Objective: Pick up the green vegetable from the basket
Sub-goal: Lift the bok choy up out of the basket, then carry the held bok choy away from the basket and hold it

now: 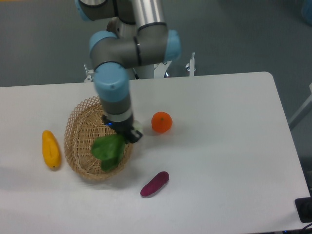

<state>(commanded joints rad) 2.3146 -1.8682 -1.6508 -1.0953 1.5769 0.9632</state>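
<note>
Camera view: the gripper (130, 134) is closed on the bok choy (110, 150) near its pale stem, holding it over the right rim of the basket (83, 141), leaves hanging down. On the tabletop (224, 146) lie an orange (161, 122), a purple vegetable (155, 184) and a yellow fruit (50, 149).
</note>
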